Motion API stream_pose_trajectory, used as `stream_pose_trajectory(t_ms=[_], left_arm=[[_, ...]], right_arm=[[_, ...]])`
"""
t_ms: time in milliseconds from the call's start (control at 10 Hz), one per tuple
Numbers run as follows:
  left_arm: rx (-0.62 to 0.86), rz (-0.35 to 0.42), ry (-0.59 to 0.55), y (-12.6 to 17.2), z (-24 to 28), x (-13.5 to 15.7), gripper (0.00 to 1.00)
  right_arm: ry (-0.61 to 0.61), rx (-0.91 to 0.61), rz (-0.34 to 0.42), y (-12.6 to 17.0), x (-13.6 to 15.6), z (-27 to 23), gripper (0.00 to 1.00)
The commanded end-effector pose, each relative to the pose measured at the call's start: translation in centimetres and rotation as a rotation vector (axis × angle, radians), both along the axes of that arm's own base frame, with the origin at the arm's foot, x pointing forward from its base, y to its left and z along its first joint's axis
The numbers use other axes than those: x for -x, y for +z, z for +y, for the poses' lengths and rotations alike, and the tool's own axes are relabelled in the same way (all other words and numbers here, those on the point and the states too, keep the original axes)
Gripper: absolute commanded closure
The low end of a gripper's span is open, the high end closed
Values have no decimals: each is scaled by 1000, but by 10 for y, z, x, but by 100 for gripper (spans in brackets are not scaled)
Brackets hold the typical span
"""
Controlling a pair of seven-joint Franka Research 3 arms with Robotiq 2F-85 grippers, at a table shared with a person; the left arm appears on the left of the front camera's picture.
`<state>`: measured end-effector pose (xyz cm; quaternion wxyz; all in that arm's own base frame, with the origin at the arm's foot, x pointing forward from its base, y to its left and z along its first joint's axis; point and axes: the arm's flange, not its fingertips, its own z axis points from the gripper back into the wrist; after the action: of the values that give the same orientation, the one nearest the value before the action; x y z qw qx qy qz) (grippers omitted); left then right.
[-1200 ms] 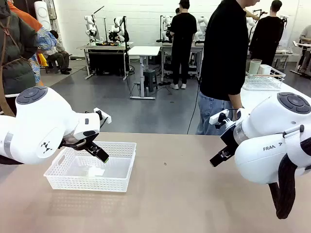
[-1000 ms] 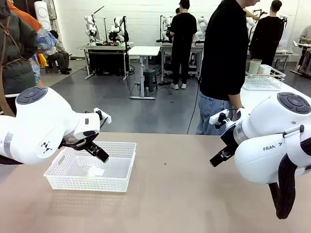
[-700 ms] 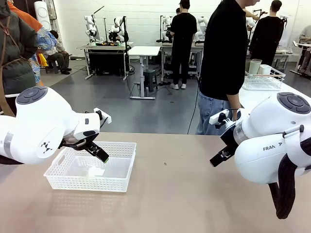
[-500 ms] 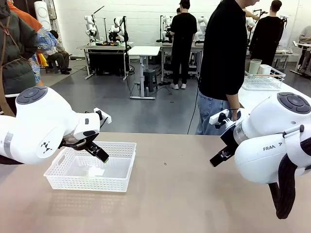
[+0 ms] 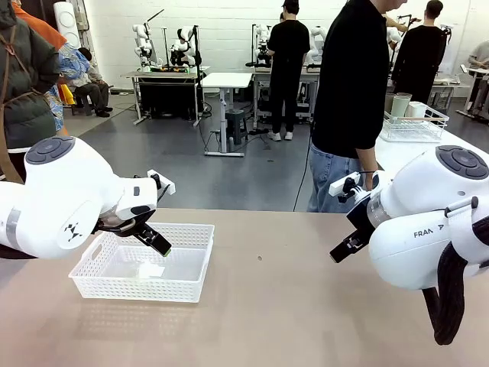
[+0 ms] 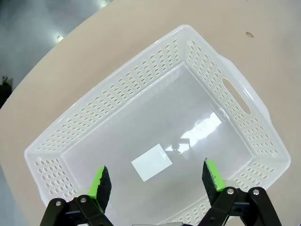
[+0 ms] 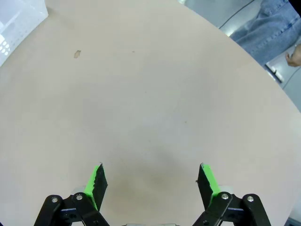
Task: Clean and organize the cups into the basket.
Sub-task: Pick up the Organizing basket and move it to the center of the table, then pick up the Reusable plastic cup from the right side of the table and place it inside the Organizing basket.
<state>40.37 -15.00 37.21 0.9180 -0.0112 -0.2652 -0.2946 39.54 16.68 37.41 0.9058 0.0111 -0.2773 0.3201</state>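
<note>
Hovering | left gripper (image 6: 156, 175) wide, apparently above basket (image 6: 141, 80) interior | right gripper (image 7: 151, 176) wide over table (image 7: 141, 94)

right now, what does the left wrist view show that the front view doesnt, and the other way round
Left wrist view: a look straight down past the left gripper, green pads spread wide, open over the basket floor, plus a small dark mark on the table. Front view: the right gripper above bare table, a person in a black top at the far edge, and cups standing in a wire rack on another table behind. Both: the white basket, no cups in it, a white label on its floor.
</note>
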Motion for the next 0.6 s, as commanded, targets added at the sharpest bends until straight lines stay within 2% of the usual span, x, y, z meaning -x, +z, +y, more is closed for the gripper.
stream_pose_trajectory(t_ms=[0, 300, 400, 500], left_arm=[[0, 0, 0, 0, 0, 0, 0], [0, 0, 0, 0, 0, 0, 0], [5, 36, -62, 14, 13, 30, 0], [-5, 76, -107, 31, 32, 61, 0]], right_arm=[[0, 0, 0, 0, 0, 0, 0], [0, 0, 0, 0, 0, 0, 0], [32, 56, -21, 5, 35, -9, 0], [59, 58, 14, 11, 74, -23, 0]])
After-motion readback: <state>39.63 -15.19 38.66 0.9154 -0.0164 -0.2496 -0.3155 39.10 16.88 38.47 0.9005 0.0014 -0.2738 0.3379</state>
